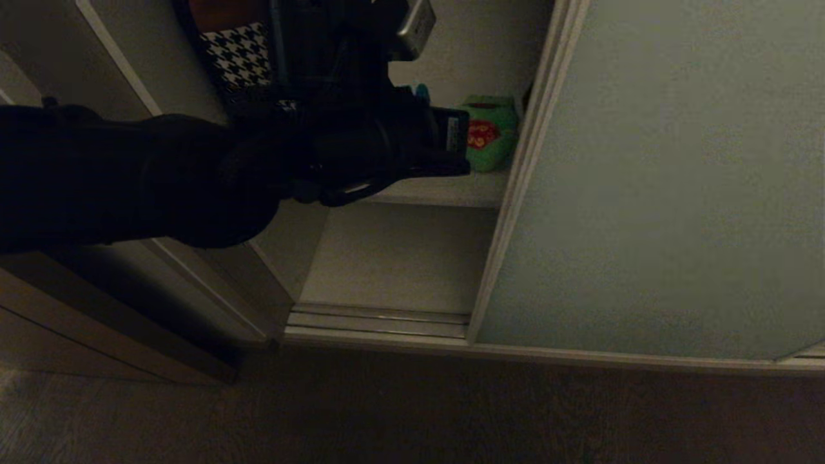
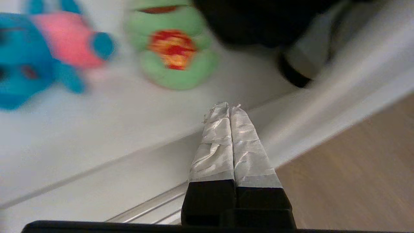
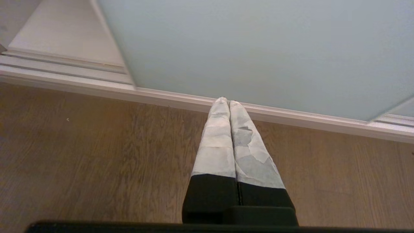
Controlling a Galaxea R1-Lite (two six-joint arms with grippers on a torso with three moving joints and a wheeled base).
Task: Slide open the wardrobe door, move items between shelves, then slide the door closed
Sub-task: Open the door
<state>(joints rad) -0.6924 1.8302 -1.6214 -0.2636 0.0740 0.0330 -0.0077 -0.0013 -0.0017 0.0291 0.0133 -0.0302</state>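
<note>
The sliding wardrobe door [image 1: 644, 180], a pale grey-green panel, stands slid to the right, leaving the left part of the wardrobe uncovered. On a white shelf [image 1: 445, 190] sits a green soft toy [image 1: 490, 132] with a red mark. A teal-blue toy [image 1: 422, 90] peeks out behind my left arm [image 1: 258, 167], which reaches in from the left. In the left wrist view the left gripper [image 2: 228, 105] is shut and empty, short of the shelf [image 2: 113, 123], with the green toy [image 2: 171, 55] and the teal-blue toy [image 2: 38, 55] beyond it. The right gripper [image 3: 225, 101] is shut and empty, low in front of the door [image 3: 258, 48].
A houndstooth box sits on the shelf behind my arm. A lower white board [image 1: 399, 258] lies under the shelf, with the floor rail [image 1: 380, 319] at its front. A dark shape [image 2: 258, 19] sits beside the green toy. Wooden floor [image 3: 81, 155] runs before the wardrobe.
</note>
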